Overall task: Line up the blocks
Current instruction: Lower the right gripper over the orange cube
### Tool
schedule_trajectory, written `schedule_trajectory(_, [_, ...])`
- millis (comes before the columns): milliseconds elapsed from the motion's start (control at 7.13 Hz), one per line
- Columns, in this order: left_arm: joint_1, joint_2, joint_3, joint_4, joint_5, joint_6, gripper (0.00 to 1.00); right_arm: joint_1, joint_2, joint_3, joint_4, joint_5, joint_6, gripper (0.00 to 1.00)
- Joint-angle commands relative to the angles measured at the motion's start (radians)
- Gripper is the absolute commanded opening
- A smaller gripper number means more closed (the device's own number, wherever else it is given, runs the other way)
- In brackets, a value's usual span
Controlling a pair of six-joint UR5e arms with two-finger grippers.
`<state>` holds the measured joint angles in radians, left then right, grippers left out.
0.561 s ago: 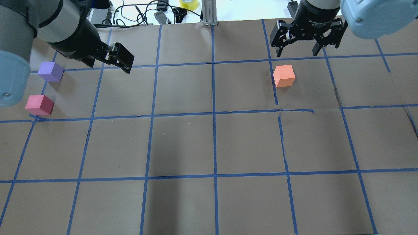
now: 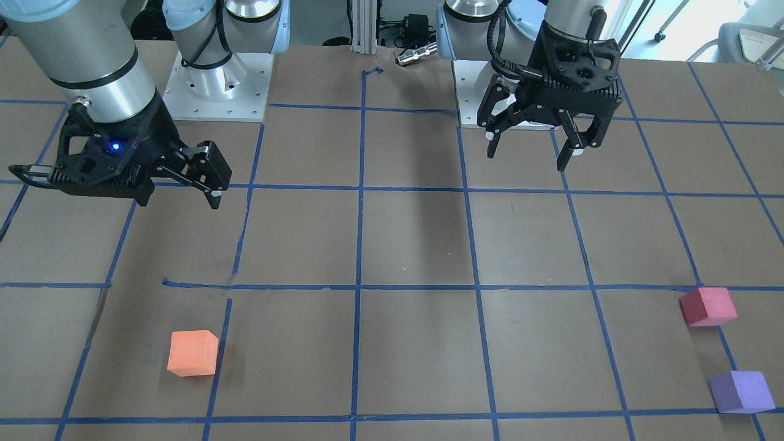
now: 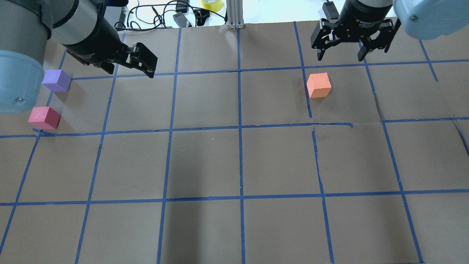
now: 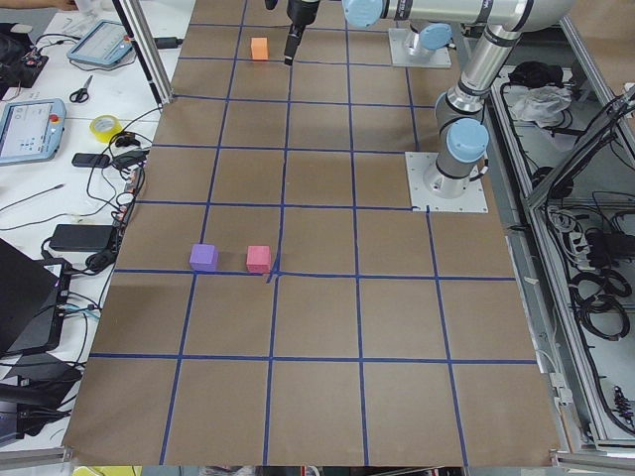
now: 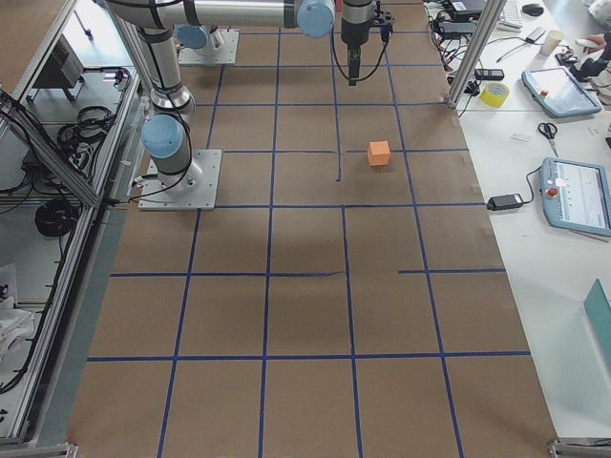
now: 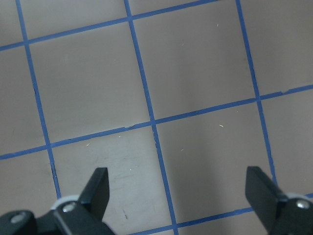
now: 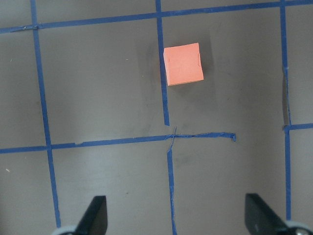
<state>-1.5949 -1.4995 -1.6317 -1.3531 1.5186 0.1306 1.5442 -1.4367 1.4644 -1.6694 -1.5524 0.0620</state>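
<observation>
— How are the jaws set?

— Both pairs are spread wide, and nothing is held in either. The right gripper (image 7: 176,218) is hung well above the table (image 3: 205,161). The orange block (image 7: 183,63) is seen below and ahead of its jaws, well apart from them and not between them. Under the left gripper (image 6: 178,191) only brown paper (image 6: 195,63) and blue tape lines (image 6: 146,98) are seen. The pinkish-red block (image 3: 44,118) and the purple block (image 3: 56,80) are set near each other, off to the outer side of the left jaws and well apart from the orange one.

— Which step is judged to be in hand?

— The very start: no block is gripped and no line is formed. A descent over the orange block is probably called for next, with the jaws squared to two flat faces.

— How are the blocks made?

— Small matte cubes with sharp edges, which look like foam. A light squeeze is likely enough.
</observation>
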Motion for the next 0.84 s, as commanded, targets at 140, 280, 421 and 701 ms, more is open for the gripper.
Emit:
schedule_trajectory(140, [0.006, -0.031, 0.001, -0.119, 0.043, -0.15, 1.0, -0.038, 0.19, -0.022, -0.282, 0.012, 0.012, 1.0])
schedule_trajectory(280, [0.01, -0.042, -0.007, -0.13, 0.054, -0.155, 1.0, -0.038, 0.287, -0.041, -0.405, 0.012, 0.003, 1.0])
schedule_trajectory(421, [0.01, -0.057, -0.011, -0.132, 0.052, -0.148, 1.0, -0.036, 0.37, -0.042, -0.452, 0.011, 0.004, 1.0])
schedule_trajectory(701, [0.01, -0.062, 0.016, -0.135, 0.052, -0.147, 1.0, -0.036, 0.468, -0.045, -0.538, 0.009, -0.01, 1.0])
